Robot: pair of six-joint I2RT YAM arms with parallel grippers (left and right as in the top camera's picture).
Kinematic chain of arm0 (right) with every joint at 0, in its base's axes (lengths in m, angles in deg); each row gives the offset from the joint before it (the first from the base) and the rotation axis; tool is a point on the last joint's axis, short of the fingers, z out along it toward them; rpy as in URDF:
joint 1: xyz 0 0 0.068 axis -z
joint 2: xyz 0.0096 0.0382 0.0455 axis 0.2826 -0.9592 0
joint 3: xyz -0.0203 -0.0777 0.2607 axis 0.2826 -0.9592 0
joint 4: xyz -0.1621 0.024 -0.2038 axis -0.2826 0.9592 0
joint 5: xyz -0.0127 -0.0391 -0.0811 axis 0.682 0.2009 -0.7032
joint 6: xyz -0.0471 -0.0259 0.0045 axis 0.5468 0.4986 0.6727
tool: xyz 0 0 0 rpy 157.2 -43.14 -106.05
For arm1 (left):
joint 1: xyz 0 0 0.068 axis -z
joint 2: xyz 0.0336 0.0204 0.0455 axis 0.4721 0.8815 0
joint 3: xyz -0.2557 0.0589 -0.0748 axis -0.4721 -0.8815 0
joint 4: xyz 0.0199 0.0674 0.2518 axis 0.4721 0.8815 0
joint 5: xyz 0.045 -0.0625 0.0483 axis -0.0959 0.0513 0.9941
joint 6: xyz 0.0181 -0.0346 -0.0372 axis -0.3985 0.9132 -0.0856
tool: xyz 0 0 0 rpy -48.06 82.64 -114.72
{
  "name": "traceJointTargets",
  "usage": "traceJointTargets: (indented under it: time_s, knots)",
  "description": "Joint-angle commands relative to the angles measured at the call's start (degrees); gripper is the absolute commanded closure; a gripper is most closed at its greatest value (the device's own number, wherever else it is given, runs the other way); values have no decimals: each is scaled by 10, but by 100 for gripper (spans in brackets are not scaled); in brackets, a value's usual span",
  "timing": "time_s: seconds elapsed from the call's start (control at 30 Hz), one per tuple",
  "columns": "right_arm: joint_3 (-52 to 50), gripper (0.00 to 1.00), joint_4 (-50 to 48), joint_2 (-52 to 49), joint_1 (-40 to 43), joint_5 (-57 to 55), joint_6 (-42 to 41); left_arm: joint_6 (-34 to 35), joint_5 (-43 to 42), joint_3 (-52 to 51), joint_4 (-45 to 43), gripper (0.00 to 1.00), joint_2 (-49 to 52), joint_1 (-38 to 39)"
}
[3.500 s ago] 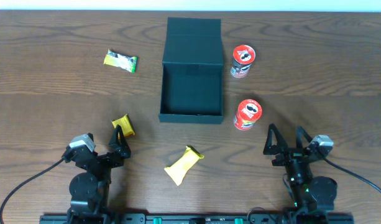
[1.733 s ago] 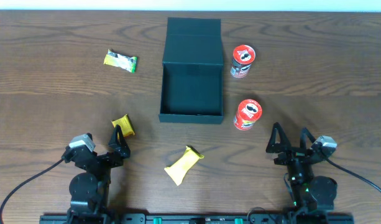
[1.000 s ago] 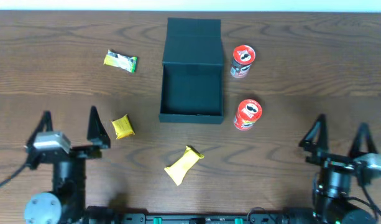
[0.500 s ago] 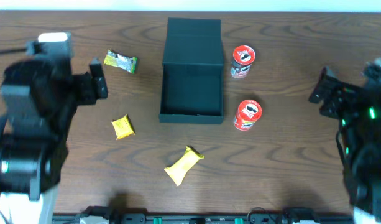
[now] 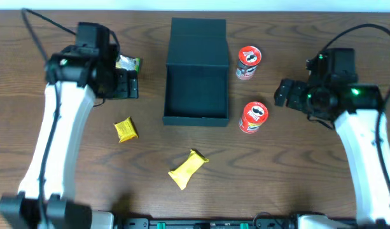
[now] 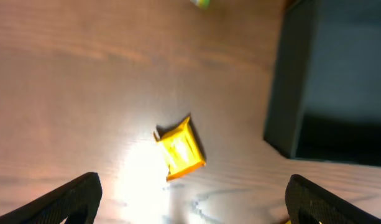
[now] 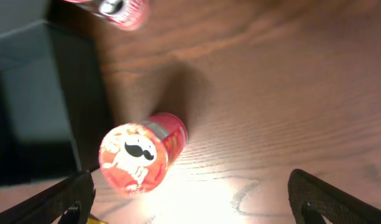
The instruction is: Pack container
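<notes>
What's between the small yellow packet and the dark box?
Nothing: only bare brown wooden table separates the small square yellow packet from the dark teal-black square box, clearest in the left wrist view.

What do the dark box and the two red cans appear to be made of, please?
The box looks like rigid matte cardboard: flat dull walls, crisp edges. The near can and far can seem printed paperboard tubes with glossy tops, though uncertain.

Overhead: fixed high, looking straight down, only part of table (image 5: 309,191) in frame. Left wrist: close, angled down, shares yellow packet (image 6: 179,149) and container (image 6: 289,93) left wall with overhead. Right wrist: close, facing down, shares nearer red can (image 7: 137,155), container's right wall.
</notes>
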Motion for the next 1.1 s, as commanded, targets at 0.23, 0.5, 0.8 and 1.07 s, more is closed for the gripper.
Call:
traceJointTargets:
  time_s: [0.23,0.5,0.8,1.07]
  knots:
    - [7,1,-73,-107,-68,-4,-100,34,127,7,-52,5,78,87]
    - [7,1,-79,-166,-123,-4,-144,33,127,7,-64,5,79,101]
    - [7,1,-26,-181,-127,-39,-172,33,126,7,-62,5,79,101]
    - [7,1,-10,-181,-128,-29,-210,33,126,7,-62,5,79,101]
